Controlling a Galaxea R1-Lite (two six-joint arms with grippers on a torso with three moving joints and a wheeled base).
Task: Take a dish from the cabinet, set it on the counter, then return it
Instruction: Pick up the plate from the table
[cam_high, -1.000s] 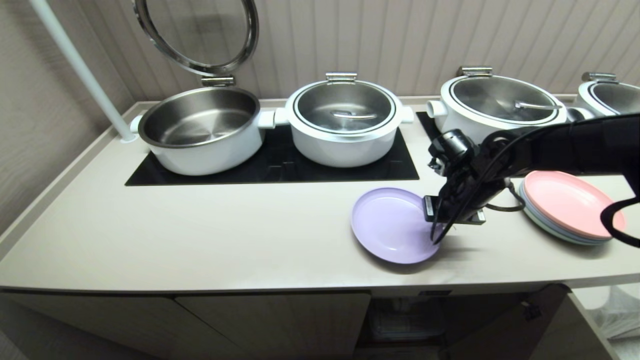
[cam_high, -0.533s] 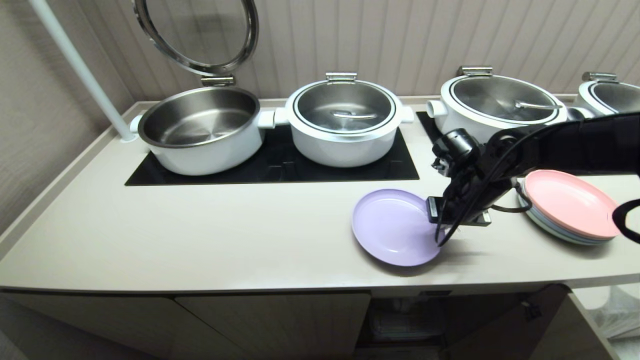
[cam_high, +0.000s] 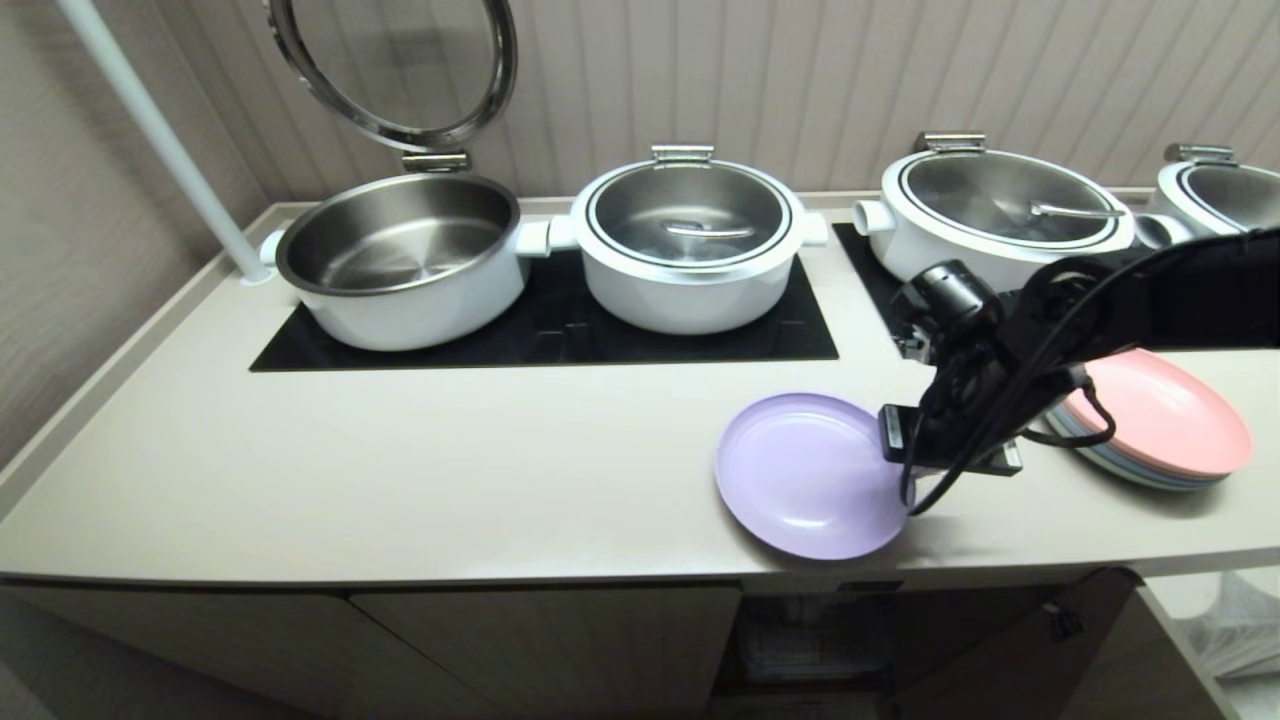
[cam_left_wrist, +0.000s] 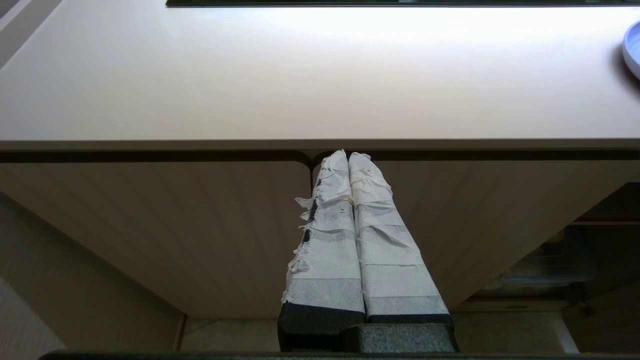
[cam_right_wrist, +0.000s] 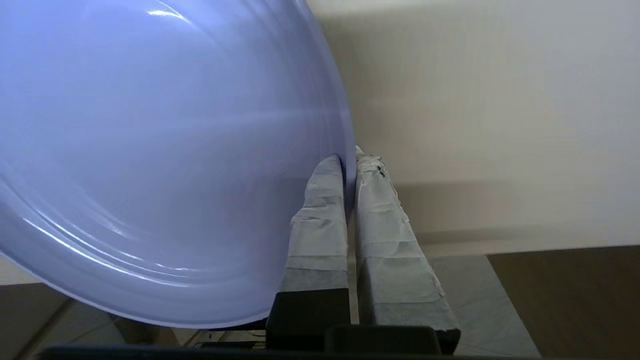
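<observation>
The dish (cam_high: 810, 475) was at the front part of the counter (cam_high: 450, 470), very near its edge, and the right gripper (cam_high: 905, 470) had its two taped fingers (cam_right_wrist: 320, 220) pinched on the rim at the side nearest to the arm. One finger was inside the rim and the other outside, so a thin plate could be gripped from the edge without sliding under it. In the right wrist view the plate seemed a little lifted and tilted, but I could not tell if the far side touched the counter. I judged it was being picked up for the return to the cabinet (cam_high: 820, 640), which stood open directly below. The left gripper (cam_left_wrist: 350, 165), pressed together and empty, waited low before the closed doors, probably to stay out of the way.
</observation>
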